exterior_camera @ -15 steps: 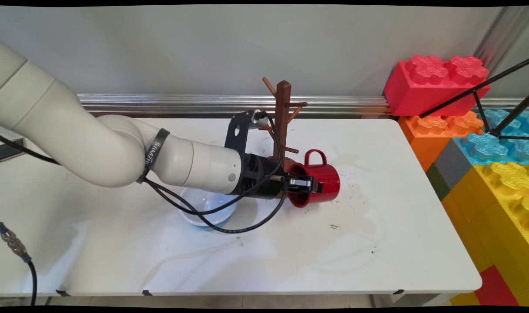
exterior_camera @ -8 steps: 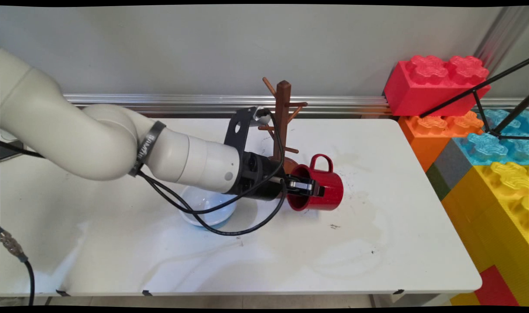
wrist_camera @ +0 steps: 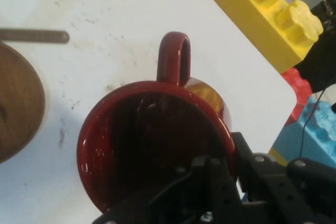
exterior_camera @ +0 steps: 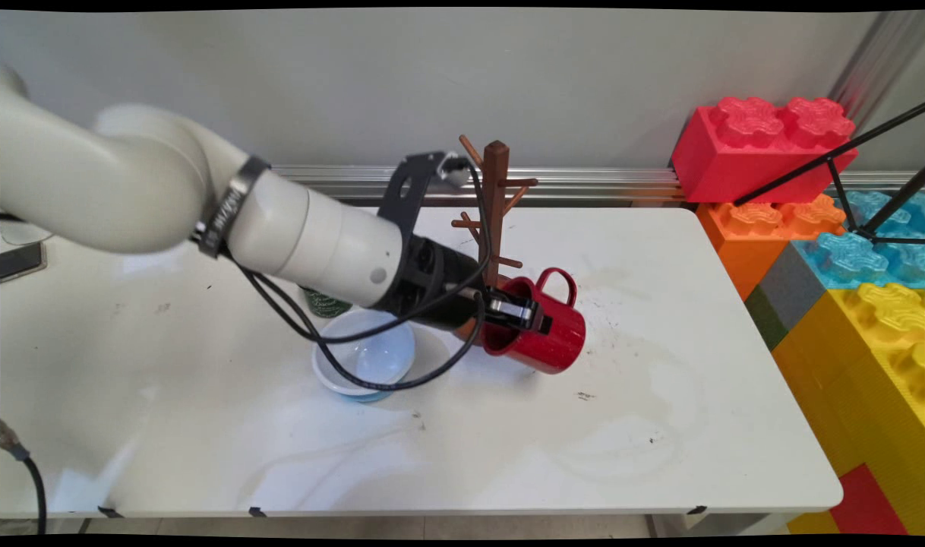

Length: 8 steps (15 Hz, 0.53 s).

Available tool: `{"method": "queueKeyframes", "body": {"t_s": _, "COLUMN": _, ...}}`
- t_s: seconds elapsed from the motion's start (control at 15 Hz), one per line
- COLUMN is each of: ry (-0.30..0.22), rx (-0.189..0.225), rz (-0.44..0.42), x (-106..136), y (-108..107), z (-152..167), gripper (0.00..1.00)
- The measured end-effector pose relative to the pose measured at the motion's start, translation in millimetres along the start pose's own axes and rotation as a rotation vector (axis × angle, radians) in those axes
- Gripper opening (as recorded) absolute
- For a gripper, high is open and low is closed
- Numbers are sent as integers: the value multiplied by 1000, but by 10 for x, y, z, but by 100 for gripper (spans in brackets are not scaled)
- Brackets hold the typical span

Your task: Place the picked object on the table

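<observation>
My gripper (exterior_camera: 519, 313) is shut on the rim of a red mug (exterior_camera: 546, 334), with one finger inside the mug and one outside. The mug hangs tilted, its mouth towards the arm and its handle (exterior_camera: 557, 282) pointing up and back. It is just right of the brown wooden mug tree (exterior_camera: 495, 213). In the hand view the red mug (wrist_camera: 152, 145) fills the middle and its handle (wrist_camera: 173, 59) points up. The gripper (wrist_camera: 231, 169) clamps the rim at the lower right. The tree's round base (wrist_camera: 16, 108) lies at the left edge.
A white and blue bowl (exterior_camera: 364, 361) stands under the black cables, left of the mug. A green object (exterior_camera: 326, 304) shows behind the bowl. Big toy blocks (exterior_camera: 835, 251) are stacked along the table's right edge, and a yellow block (wrist_camera: 268, 9) shows in the hand view.
The arm's elbow has risen and the wrist now points down to the right. The mug, held throughout, has tipped only a little and moved slightly left.
</observation>
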Motion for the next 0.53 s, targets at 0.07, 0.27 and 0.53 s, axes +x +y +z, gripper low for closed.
{"method": "queueKeyframes", "body": {"t_s": 0.07, "ry": -10, "rx": 10, "rz": 13, "x": 53, "y": 35, "z": -57, "gripper": 0}}
{"method": "queueKeyframes", "body": {"t_s": 0.27, "ry": -41, "rx": 40, "rz": 59, "x": 199, "y": 156, "z": -216, "gripper": 0}}
{"method": "queueKeyframes", "body": {"t_s": 0.53, "ry": -94, "rx": 86, "rz": 136, "x": 342, "y": 328, "z": -380, "gripper": 0}}
